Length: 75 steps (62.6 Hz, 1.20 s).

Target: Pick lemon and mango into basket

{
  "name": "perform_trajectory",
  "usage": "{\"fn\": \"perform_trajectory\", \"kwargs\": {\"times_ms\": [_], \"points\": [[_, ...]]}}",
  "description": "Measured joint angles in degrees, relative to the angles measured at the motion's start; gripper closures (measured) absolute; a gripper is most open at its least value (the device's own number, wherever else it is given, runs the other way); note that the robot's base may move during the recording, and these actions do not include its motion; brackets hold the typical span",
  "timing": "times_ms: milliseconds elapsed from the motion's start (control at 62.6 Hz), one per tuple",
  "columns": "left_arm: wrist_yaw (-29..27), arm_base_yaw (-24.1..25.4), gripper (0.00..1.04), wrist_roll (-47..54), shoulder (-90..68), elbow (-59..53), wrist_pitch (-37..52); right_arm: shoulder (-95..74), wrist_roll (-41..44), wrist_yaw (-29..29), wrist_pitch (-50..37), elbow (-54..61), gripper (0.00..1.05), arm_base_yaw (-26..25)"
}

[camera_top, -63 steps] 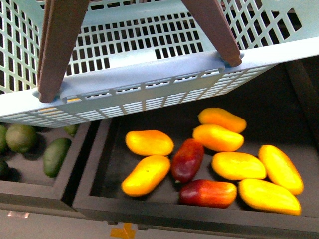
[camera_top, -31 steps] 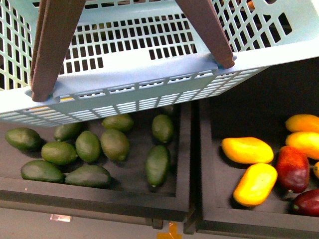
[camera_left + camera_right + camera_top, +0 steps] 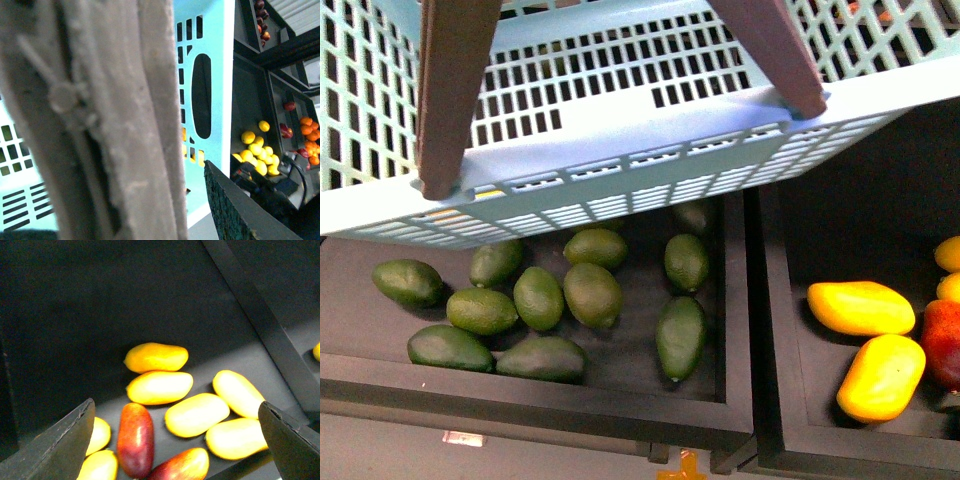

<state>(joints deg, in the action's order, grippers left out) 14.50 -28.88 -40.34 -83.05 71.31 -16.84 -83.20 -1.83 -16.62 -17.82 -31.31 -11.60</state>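
Observation:
The light teal basket [image 3: 620,150] hangs tilted across the top of the front view, brown handles [image 3: 455,90] raised. My left gripper [image 3: 192,202] is shut on the basket's handle [image 3: 100,130], which fills the left wrist view; one dark finger [image 3: 235,210] shows. Lemons [image 3: 257,150] lie piled in a dark bin beyond the basket wall [image 3: 210,60]. Yellow mangoes [image 3: 860,307] lie in the right-hand bin below the basket. My right gripper [image 3: 176,410] hovers open above several yellow and red mangoes [image 3: 159,387], touching none.
A black bin [image 3: 620,395] below the basket holds several green avocados [image 3: 590,293]. A black divider wall [image 3: 755,330] separates it from the mango bin. Oranges [image 3: 311,134] and red fruit [image 3: 289,105] fill further shelf bins. A red mango [image 3: 945,343] lies at the right edge.
The front view has swung left: the mango bin slid to the right edge and the avocado bin came into view. The basket stays held in the same place in the picture.

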Motion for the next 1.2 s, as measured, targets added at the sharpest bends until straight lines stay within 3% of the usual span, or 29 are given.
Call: {"fn": "perform_trajectory", "kwargs": {"times_ms": [96,288,495,783,1199], "points": [[-0.6,0.0,0.76,0.0,0.0,0.0,0.0,-11.1,20.2,8.5,-6.3,-2.2,0.09,-4.1],[-1.3,0.1,0.76,0.1,0.0,0.0,0.0,-19.9,44.9,21.0,-4.7,-5.3,0.09,-3.1],[-1.2,0.1,0.76,0.1,0.0,0.0,0.0,-30.7,61.0,22.2,-5.3,-10.3,0.09,0.2],[-0.7,0.1,0.76,0.0,0.0,0.0,0.0,-41.2,70.6,24.2,-2.2,-14.4,0.09,3.7],[-1.2,0.1,0.76,0.0,0.0,0.0,0.0,-49.7,71.9,25.2,1.5,-22.3,0.09,6.6]]}}
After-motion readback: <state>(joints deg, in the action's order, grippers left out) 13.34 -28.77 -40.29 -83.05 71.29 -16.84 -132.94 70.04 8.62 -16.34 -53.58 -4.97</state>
